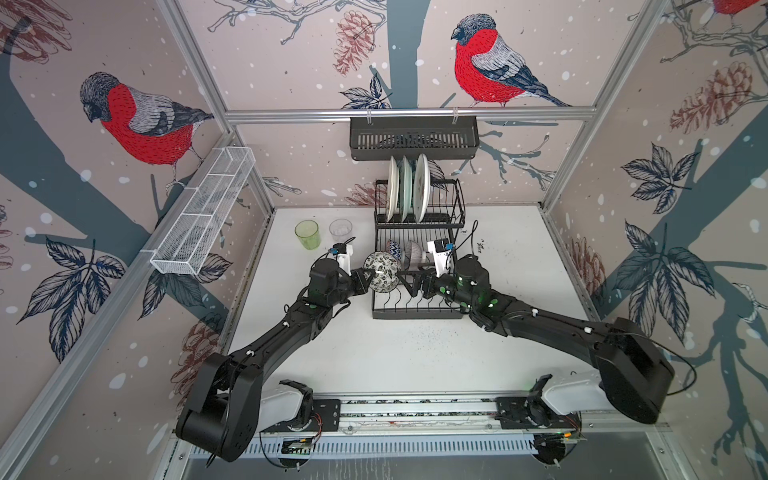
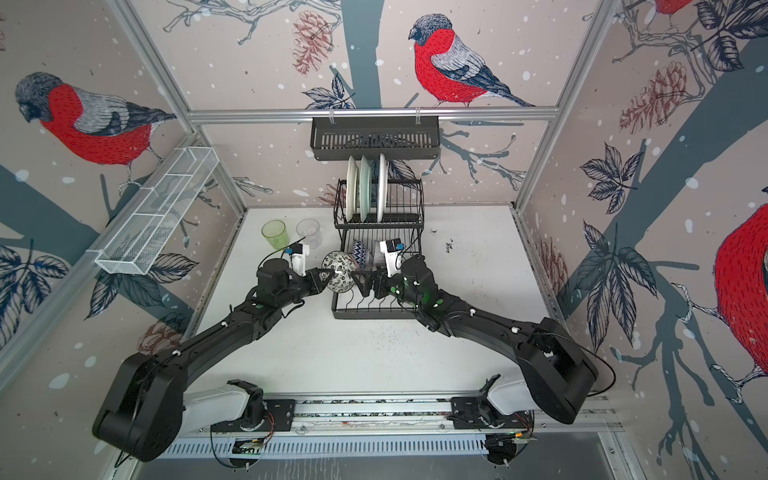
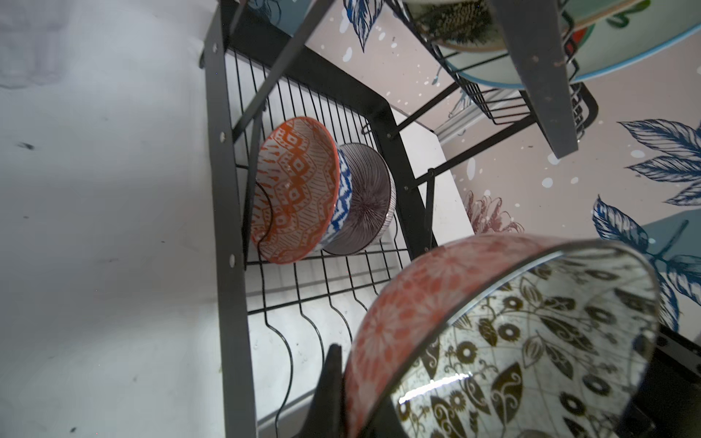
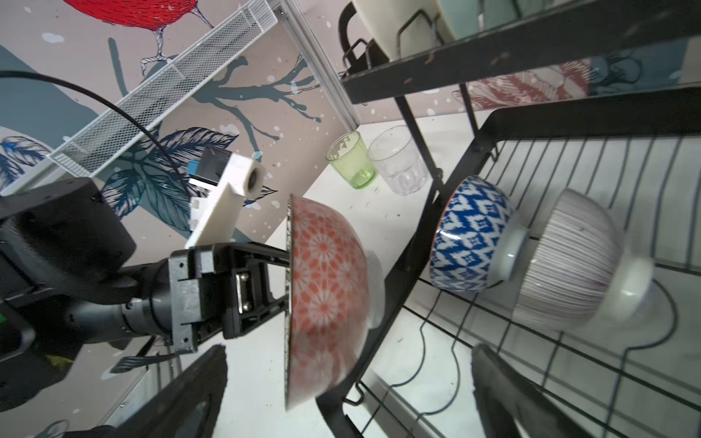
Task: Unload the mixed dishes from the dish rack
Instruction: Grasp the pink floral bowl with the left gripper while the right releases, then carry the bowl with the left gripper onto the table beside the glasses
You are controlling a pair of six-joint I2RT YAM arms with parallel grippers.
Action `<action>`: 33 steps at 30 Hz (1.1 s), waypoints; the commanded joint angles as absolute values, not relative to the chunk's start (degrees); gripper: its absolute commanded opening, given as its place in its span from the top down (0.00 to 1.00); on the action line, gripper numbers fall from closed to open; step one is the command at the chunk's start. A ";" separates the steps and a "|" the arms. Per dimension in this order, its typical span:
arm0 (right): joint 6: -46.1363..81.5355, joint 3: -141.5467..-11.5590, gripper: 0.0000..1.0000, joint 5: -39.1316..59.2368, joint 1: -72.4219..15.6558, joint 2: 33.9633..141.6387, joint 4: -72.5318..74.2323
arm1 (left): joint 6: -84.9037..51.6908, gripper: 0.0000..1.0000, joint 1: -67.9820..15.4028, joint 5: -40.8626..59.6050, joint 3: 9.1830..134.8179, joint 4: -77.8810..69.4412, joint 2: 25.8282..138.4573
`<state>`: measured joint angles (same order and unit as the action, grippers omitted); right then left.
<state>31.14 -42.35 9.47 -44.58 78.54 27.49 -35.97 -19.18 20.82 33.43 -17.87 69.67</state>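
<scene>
In a top view, left gripper point(image 1: 366, 276) pinches the rim of the small orange-flowered ceramic bowl point(image 1: 381, 272), aloft at the left edge of the black wire dish rack point(image 1: 417, 316); right gripper point(image 1: 406, 283) gapes wide, empty; left wrist: two patterned bowls point(image 3: 299, 189) sit racked; right wrist: unloading mid-carry; next, likely, lower it onto the white surface point(image 4: 371, 206).

Floral bowl point(image 1: 381, 272) held on edge beside dish rack point(image 1: 417, 314); two bowls point(image 1: 413, 251), three plates point(image 1: 405, 189) racked; tumblers point(image 1: 307, 233) outside.

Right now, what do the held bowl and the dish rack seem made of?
The held bowl: probably glazed ceramic; glossy highlights inside, printed coral flowers outside, white foot. The dish rack: seemingly black-painted metal wire and flat bars; matte, scuffed.
</scene>
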 commanded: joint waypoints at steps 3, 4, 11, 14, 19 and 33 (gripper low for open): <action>28.40 -38.65 0.01 5.01 -42.32 74.67 24.80 | -32.36 1.00 -17.74 7.50 35.87 -12.12 67.33; 28.66 -37.82 0.01 5.37 -41.59 74.08 24.99 | -31.94 1.00 -17.32 4.90 36.19 -10.49 67.20; 29.15 -32.07 0.00 7.90 -36.51 68.52 25.90 | -32.85 1.00 -10.46 -4.84 36.97 -2.77 66.50; 28.70 -30.88 0.01 8.62 -34.60 67.24 25.27 | -31.71 1.00 -9.64 -11.04 37.36 -1.42 67.09; 26.66 -30.94 0.01 9.93 -32.49 67.24 23.88 | -31.92 1.00 -5.11 -10.64 38.24 -0.21 69.94; 26.24 -29.09 0.01 9.67 -31.19 68.42 25.62 | -30.77 1.00 -0.79 -6.43 47.95 3.85 86.94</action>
